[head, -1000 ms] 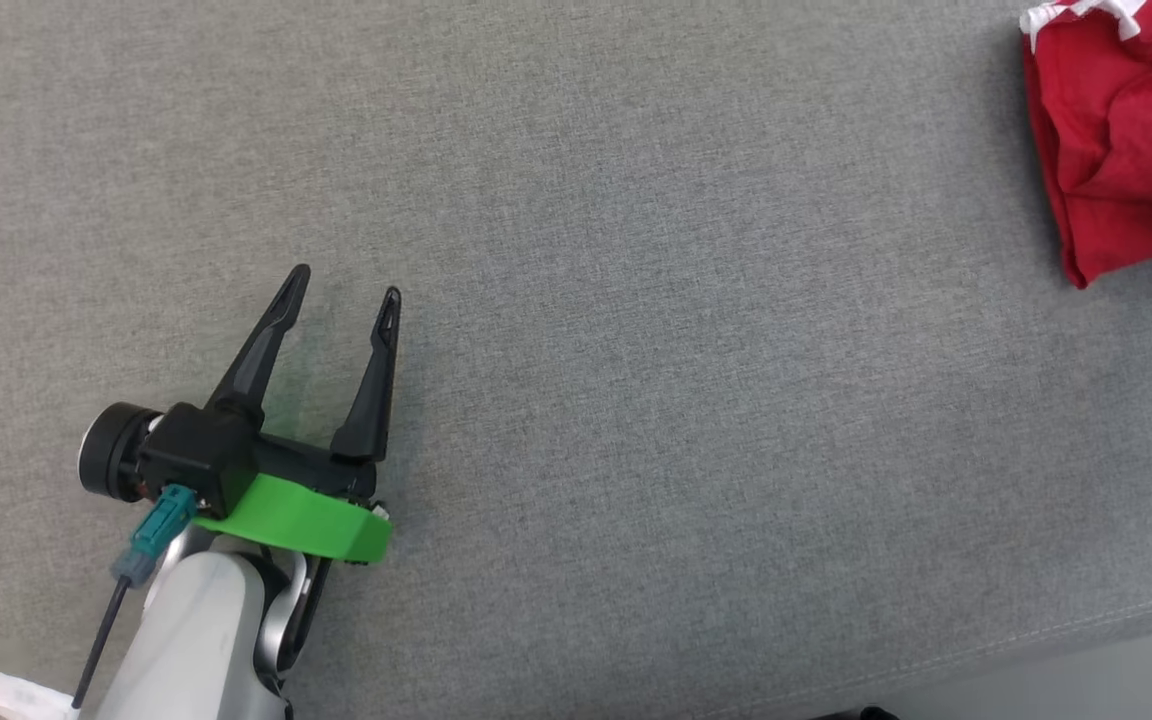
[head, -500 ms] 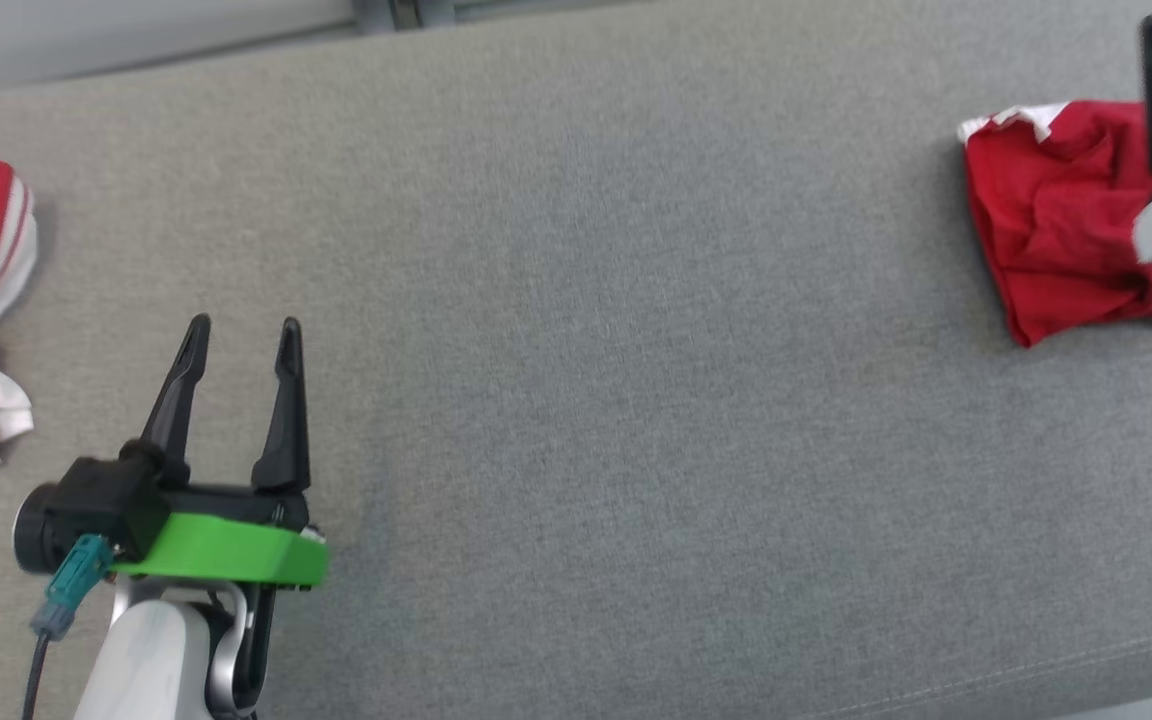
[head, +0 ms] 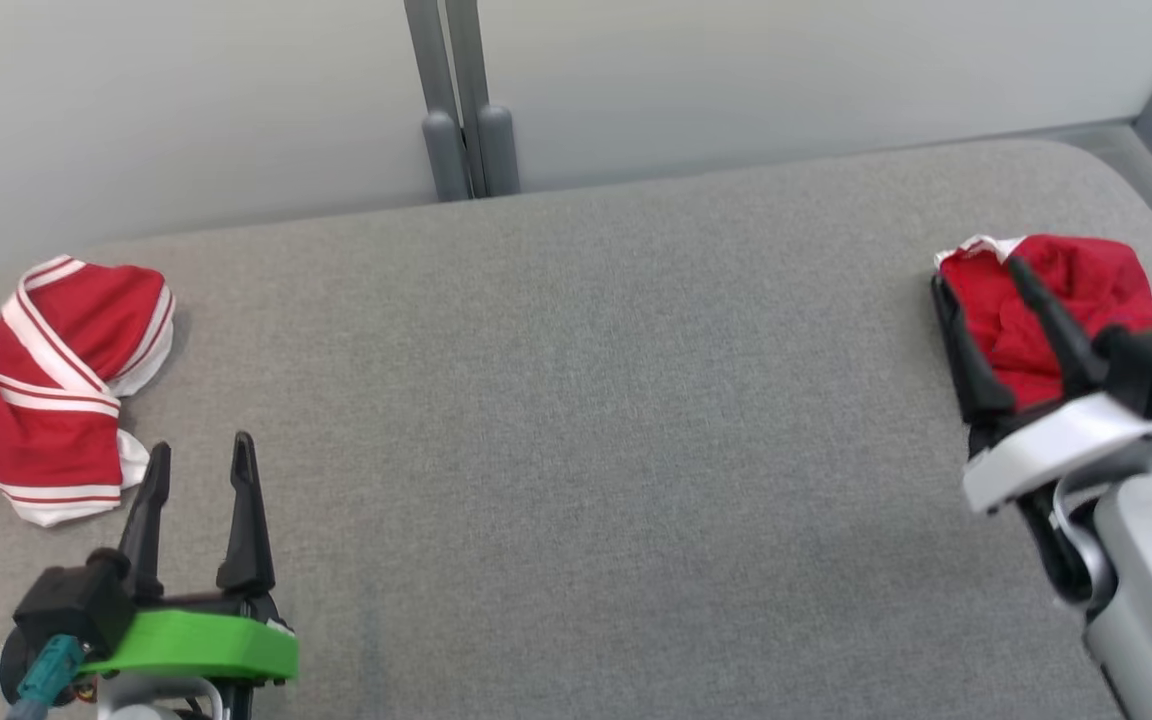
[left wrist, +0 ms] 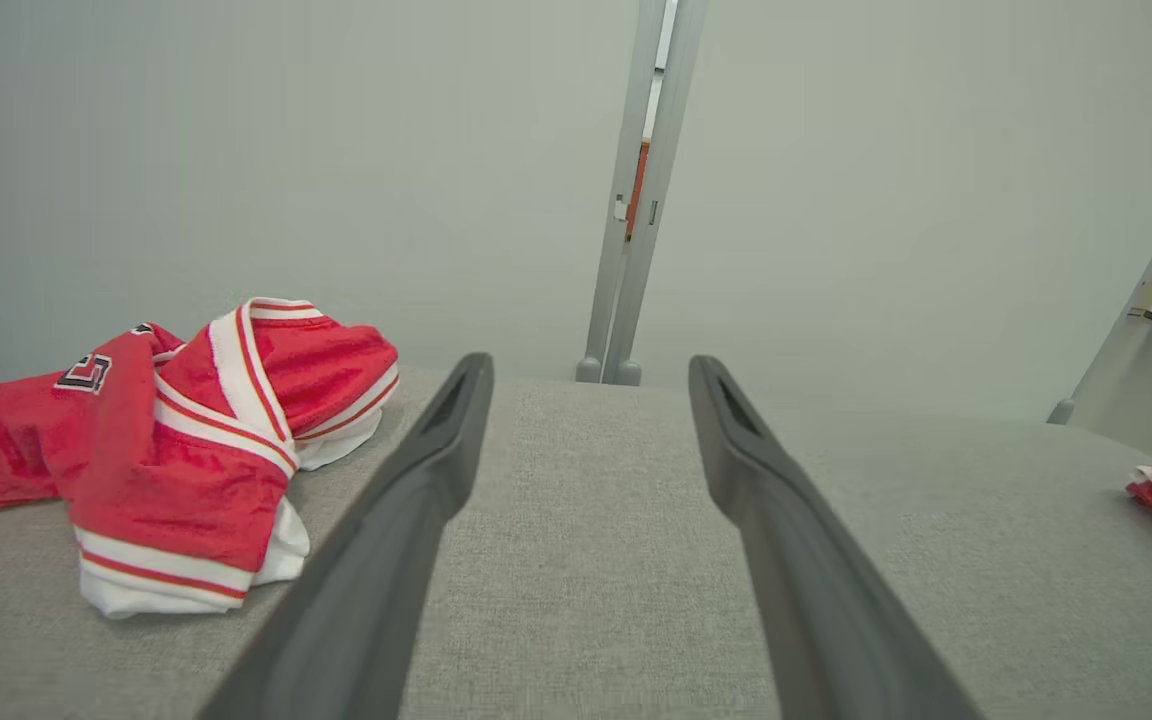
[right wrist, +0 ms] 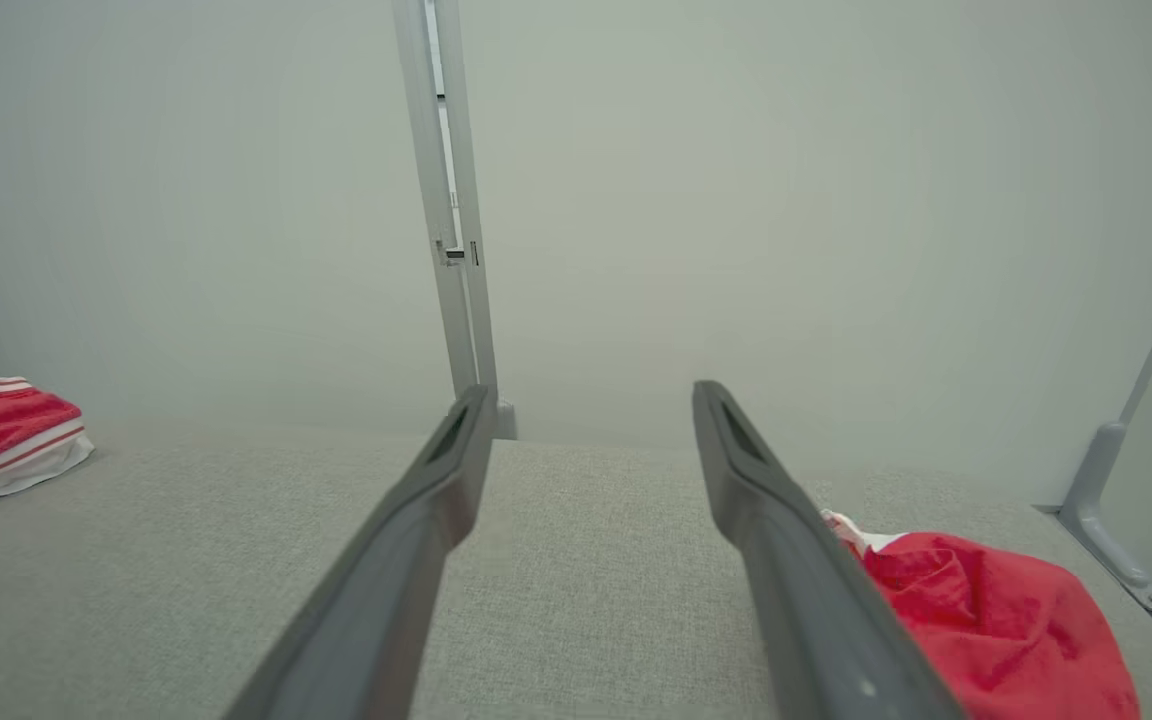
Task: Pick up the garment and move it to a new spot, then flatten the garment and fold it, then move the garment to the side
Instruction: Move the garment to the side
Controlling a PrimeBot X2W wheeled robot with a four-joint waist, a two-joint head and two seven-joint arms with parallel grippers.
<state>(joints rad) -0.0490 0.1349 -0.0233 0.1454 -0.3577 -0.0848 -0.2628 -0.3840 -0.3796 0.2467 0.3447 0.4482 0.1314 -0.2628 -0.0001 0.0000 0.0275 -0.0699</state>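
The grey counter (head: 576,450) lies open across the whole middle of the frame, hemmed by the striped garment (head: 46,400) heaped at the left edge, a rumpled red cloth (head: 1086,280) at the right edge, and a grey post (head: 461,110) against the pale wall (head: 736,80) at top centre.

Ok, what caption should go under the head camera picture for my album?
Left gripper and right gripper open over grey surface, jersey crumpled far left, red cloth far right.
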